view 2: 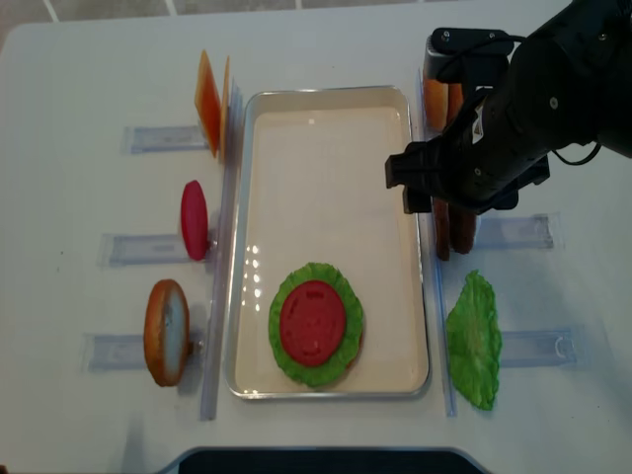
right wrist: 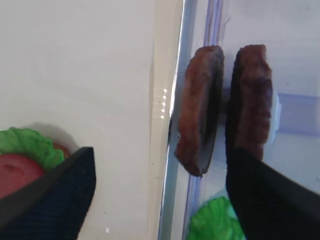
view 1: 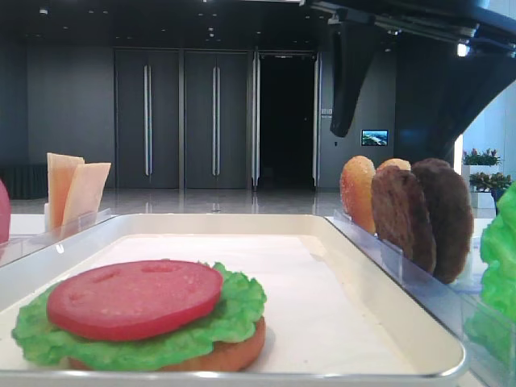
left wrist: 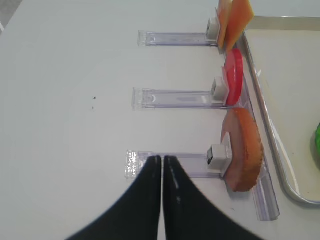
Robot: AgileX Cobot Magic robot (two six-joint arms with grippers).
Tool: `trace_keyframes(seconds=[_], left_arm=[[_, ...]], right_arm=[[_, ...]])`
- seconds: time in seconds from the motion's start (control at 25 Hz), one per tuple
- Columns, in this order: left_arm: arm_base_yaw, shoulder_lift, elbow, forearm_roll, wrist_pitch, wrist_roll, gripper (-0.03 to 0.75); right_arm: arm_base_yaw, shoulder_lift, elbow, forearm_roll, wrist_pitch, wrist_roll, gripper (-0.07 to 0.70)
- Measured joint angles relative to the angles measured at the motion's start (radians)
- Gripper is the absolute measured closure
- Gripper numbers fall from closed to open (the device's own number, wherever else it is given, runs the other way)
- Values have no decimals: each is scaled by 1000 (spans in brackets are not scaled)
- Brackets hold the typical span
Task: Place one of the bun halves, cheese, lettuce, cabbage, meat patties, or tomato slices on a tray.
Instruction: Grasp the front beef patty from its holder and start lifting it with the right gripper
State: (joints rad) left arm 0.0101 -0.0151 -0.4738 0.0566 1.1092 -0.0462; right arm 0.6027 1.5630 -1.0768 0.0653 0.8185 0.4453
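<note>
Right gripper [right wrist: 160,190], jaws spread wide, poised just beside two upright dark brown round meat patties [right wrist: 200,117]; left gripper [left wrist: 162,167] closed, empty.

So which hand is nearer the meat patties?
Right. The right hand hangs open just above the meat patties, fingers straddling them. The left hand is shut, across the tray, well away from the bun half.

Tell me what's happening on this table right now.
A burger is being built on the tray: a bun half, lettuce and a tomato slice are stacked. The right gripper, open, hangs above the two upright meat patties beside the tray. The left gripper is shut, holding nothing.
</note>
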Motion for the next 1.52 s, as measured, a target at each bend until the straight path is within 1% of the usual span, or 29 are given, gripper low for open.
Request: trace_keyframes(seconds=[0.36,0.8,0.96,1.08,1.2,1.52], left_arm=[[0,0,0,0,0,0,715],[0,0,0,0,1,0,715],[0,0,0,0,1,0,715],[0,0,0,0,1,0,715],[0,0,0,0,1,0,715],[0,0,0,0,1,0,715]], right_arm=[[0,25,-1,10,-13,-13,90],[0,72,-1,10,-46,-22,90],[0,91,-1,-11,-52,-22,97],[2,101,-1,-45,-53,-4,136],[3,108,-1,-65,-54,11,202],[3,108,-1,-146,-50,44,430]])
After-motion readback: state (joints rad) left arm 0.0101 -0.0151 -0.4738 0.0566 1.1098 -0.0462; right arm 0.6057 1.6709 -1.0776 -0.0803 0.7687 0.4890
